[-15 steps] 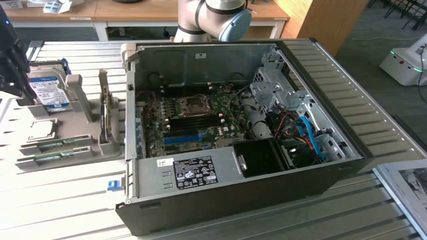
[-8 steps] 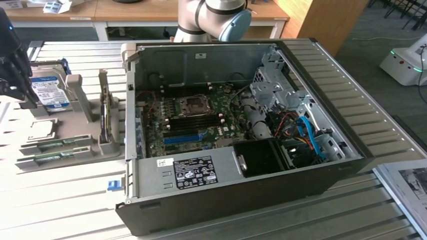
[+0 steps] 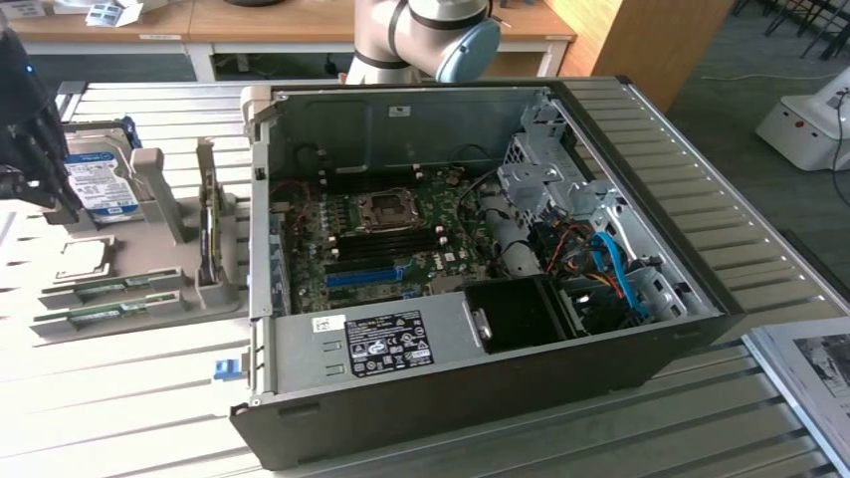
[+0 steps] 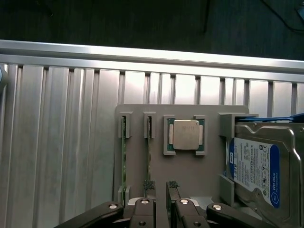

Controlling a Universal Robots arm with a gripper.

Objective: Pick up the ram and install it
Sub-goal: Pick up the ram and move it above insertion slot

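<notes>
While the claw (image 4: 160,186) hangs over the gray holder (image 4: 135,142), its two fingers stand apart with nothing between them. It holds nothing. One black finger pad (image 4: 149,184) is right above the ram (image 4: 149,152), and I can't tell if they touch. The gap between the fingers runs the same way as the stick. I think the claw is turned like that so it can pinch the stick by its two flat sides.

The ram stands on its thin edge in a slot of the holder, not lying flat. I think the slot keeps it up so fingers can reach both sides. It is long, thin and green. Its long way runs from the claw toward the shiny rail (image 4: 152,54) at the table's edge. Another stick (image 4: 124,156) just like it stands in the next slot, side by side with the first and pointing the same way.

On the ram's other side, a square silver chip (image 4: 185,135) rests in its own pocket. Past that, a hard drive (image 4: 256,173) with a blue label stands in its bracket. Right beside the holder, the computer case (image 3: 465,398) lies open on its side. The black slots (image 3: 388,237) on its board look bare, so the ram is not put in yet.
</notes>
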